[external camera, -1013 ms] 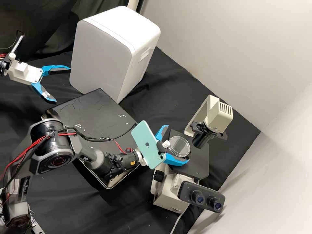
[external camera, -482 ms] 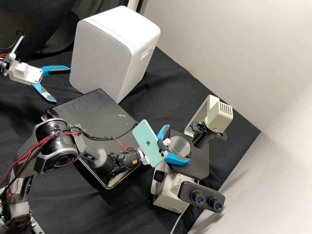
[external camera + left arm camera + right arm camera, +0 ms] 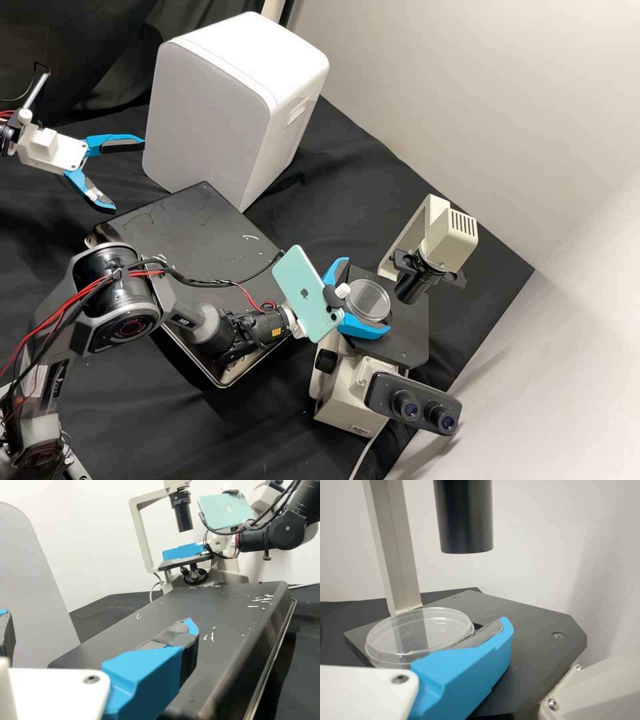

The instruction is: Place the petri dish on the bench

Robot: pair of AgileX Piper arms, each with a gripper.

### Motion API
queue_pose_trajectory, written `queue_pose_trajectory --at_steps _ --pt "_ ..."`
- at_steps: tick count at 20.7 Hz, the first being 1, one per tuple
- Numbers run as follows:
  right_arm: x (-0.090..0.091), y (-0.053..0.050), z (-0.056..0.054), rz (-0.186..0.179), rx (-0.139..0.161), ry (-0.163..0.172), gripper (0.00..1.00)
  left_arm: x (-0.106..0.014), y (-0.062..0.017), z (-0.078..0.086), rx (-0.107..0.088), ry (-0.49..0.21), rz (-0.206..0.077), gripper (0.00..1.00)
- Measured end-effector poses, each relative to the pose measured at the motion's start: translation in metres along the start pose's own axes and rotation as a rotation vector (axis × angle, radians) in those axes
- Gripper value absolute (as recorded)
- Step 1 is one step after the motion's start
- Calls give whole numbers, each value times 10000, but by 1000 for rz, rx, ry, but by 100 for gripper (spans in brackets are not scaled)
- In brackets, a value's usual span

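dish: clear round plastic petri dish [image 3: 368, 300] lies flat on the black stage [image 3: 408, 337] of the white microscope [image 3: 350, 393], under its dark lens tube, not on the bench yet
right gripper: right gripper [image 3: 364, 296] is level with the stage, jaws spread wide with one on each side of the dish; nearer blue finger [image 3: 465, 665] is against the rim, far finger's contact can't be told, so no firm hold is seen
left gripper: left gripper [image 3: 127, 172] hangs spread wide and empty beside the tall white rounded box [image 3: 233, 100], well apart from the dish
key relation: dish sits between the right fingers, so right arm is the near one; round, no long axis; likely next is close, lift off stage
surface: black cloth-covered bench [image 3: 347, 173]; flat black scratched tray [image 3: 193, 233] between box and microscope
room: pale wall [image 3: 500, 100] close behind the bench
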Motion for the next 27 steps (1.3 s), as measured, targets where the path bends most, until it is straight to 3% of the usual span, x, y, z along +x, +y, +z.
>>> queue_pose_trajectory --at_steps 8,9,27 --pt "30 -26 32 -12 -8 -14 100 0 0 0 0 0 0 100" --pt "30 -26 32 -12 -8 -14 0 0 0 0 0 0 0 100" --pt "30 -14 41 -4 -2 -21 0 0 0 0 0 0 0 100"
